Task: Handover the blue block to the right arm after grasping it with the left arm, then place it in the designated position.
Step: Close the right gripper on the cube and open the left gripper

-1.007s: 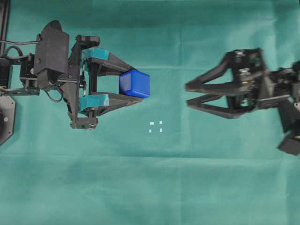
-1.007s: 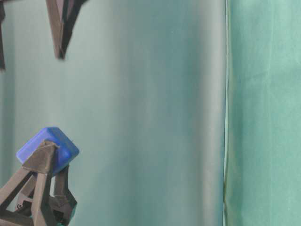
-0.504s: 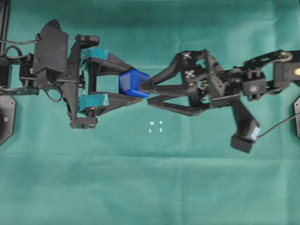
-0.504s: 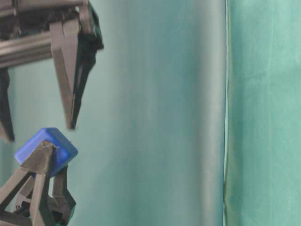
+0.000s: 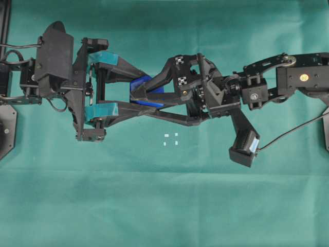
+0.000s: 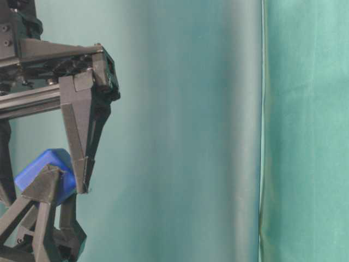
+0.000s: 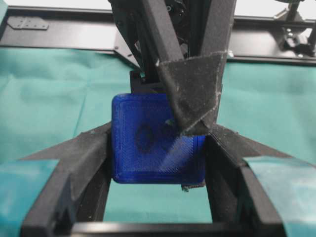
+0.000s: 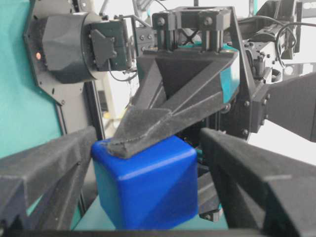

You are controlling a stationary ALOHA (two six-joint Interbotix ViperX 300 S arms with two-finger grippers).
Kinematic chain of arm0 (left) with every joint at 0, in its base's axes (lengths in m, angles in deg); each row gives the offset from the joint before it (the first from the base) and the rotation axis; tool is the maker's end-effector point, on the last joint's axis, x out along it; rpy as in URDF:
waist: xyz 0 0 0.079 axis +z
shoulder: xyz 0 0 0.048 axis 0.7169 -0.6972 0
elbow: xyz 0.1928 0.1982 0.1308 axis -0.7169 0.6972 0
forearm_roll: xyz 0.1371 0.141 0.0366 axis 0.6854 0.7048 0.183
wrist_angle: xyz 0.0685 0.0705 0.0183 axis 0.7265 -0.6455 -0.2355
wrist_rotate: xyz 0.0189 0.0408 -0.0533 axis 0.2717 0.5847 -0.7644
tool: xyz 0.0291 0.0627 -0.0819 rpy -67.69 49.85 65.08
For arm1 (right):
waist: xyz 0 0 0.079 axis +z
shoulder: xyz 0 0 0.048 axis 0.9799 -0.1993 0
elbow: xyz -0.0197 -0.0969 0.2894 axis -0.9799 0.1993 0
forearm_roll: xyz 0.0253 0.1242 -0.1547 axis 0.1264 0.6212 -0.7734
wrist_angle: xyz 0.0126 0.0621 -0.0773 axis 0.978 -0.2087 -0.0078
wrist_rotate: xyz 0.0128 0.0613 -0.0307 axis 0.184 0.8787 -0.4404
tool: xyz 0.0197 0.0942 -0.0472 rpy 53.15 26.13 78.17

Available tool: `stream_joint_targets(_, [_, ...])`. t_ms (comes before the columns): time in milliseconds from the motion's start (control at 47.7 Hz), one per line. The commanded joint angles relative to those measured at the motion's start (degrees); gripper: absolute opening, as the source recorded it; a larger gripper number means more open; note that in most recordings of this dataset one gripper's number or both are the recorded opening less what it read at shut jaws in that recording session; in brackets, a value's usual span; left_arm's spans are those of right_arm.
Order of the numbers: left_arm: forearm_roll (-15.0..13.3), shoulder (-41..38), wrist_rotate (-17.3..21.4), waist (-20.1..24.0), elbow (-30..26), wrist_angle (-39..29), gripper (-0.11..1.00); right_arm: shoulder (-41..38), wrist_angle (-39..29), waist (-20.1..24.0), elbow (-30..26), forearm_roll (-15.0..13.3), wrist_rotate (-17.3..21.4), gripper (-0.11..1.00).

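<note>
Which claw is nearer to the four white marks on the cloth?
Right. The right claw reaches in above the white marks, its lower finger passing nearest them; the left claw, holding the blue block, sits farther left.

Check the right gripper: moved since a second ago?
Yes. In the overhead view the right gripper has travelled left, from right of the white marks to past them, and its open fingers now straddle the blue block held by the left gripper.
</note>
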Motion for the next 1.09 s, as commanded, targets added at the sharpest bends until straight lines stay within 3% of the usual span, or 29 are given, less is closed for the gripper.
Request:
stream_joint_targets(0, [-0.09,0.88,-0.09,0.0,-0.62,0.35,0.47,0.53,0.18,0.09,-1.58,0.09,0.18,0.93])
stream_joint_targets(713, [-0.09,0.88,-0.09,0.0,-0.62,0.26,0.47,0.53,-1.32,0.09,-1.67,0.09,0.09,0.92])
stream_joint_targets(797, [-0.09,0.88,-0.09,0.0,-0.62,0.26,0.47,0.53,-3.78,0.09,-2.02,0.09,0.26,0.86])
stream_joint_targets(902, [-0.09,0.88,-0.09,0.0,-0.7,0.26,0.47,0.53,-6.5,0.0,-2.64,0.09,0.26,0.64])
stream_joint_targets(1070, [-0.09,0.97,-0.09,0.0,-0.62,0.26,0.47,0.53,-8.53,0.09,-2.99,0.09,0.62,0.63])
